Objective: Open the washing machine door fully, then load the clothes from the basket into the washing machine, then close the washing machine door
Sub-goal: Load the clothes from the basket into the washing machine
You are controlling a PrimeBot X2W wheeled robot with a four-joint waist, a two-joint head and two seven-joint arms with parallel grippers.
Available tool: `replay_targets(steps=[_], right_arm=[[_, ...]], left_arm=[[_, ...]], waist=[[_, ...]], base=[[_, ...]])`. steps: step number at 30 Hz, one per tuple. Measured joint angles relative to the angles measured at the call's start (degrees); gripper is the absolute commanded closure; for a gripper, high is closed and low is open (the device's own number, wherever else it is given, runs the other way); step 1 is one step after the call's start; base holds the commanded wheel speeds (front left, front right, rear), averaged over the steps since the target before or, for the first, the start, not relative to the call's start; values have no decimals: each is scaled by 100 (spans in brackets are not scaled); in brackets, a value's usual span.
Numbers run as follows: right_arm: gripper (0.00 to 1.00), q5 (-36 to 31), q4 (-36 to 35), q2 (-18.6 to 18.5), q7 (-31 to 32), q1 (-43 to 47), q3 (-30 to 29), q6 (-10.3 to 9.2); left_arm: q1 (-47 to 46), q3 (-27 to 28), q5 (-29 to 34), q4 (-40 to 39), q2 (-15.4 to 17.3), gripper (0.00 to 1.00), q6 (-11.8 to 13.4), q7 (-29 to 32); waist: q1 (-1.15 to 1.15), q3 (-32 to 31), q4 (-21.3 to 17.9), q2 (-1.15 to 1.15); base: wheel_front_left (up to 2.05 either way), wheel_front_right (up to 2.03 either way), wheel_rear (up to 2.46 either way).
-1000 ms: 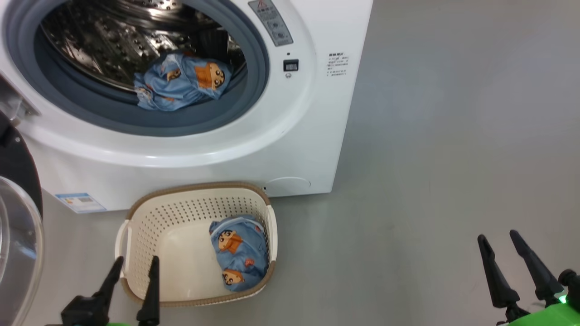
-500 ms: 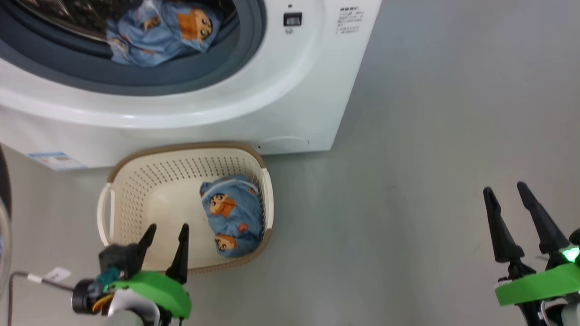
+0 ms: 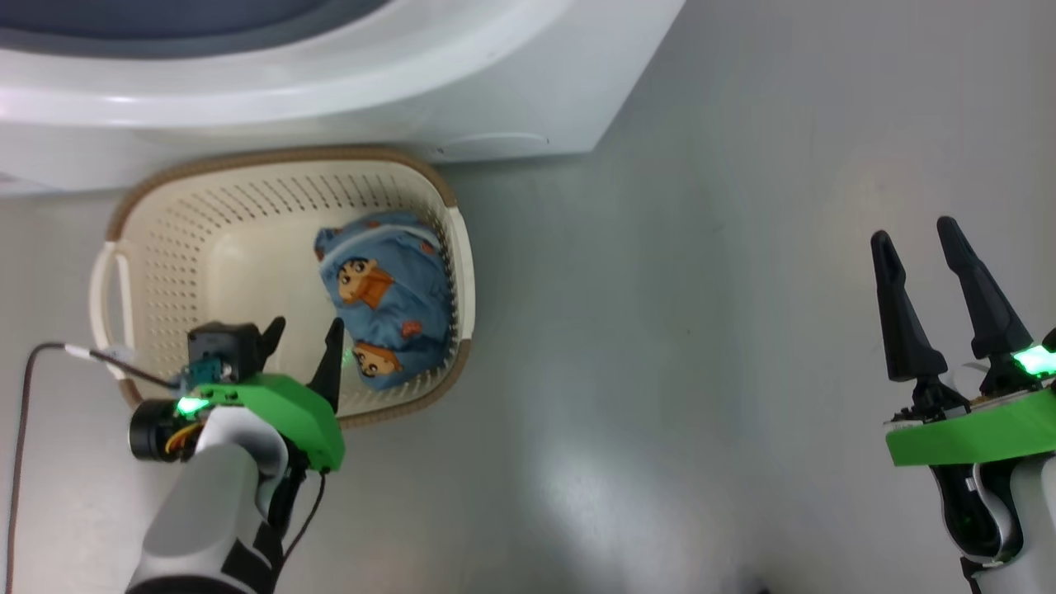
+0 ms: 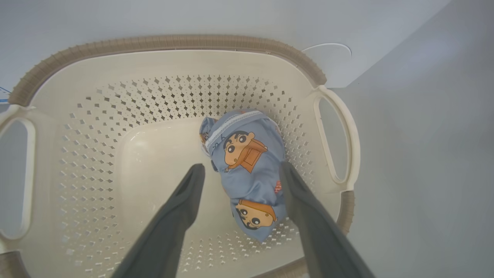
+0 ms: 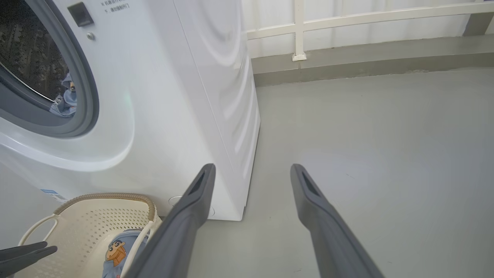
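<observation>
A light-blue garment (image 3: 384,309) printed with cartoon faces lies in the right half of the cream basket (image 3: 247,186), in front of the white washing machine (image 3: 495,99). My left gripper (image 3: 305,326) hangs open over the basket. In the left wrist view, its fingers (image 4: 185,200) stand either side of the garment (image 4: 247,173), apart from it. My right gripper (image 3: 913,233) is open over bare floor far to the right. The right wrist view shows another blue garment (image 5: 65,104) inside the drum. The washing machine door is out of view.
Grey floor (image 3: 701,330) spreads to the right of the machine and basket. A cable (image 3: 25,412) trails from my left wrist. In the right wrist view, a white railing and a low kerb (image 5: 347,58) run along the back.
The head camera has tilted down, so the drum has left its view. My left gripper has reached forward over the basket to beside the garment. Both grippers stay open.
</observation>
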Motion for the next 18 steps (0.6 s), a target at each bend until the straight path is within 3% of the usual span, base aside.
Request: replay_targets(steps=[9, 18], right_arm=[[0, 26, -92, 42, 0, -375, 109, 0], [0, 33, -170, 120, -1, -649, 270, 0]], left_arm=[[-1168, -30, 87, 1392, 82, 0, -168, 0], [-1858, -129, 88, 1897, 307, 0, -268, 153]], waist=[[0, 835, -181, 0], [-1, 1360, -389, 0]], base=[[0, 0, 0], [0, 0, 0]])
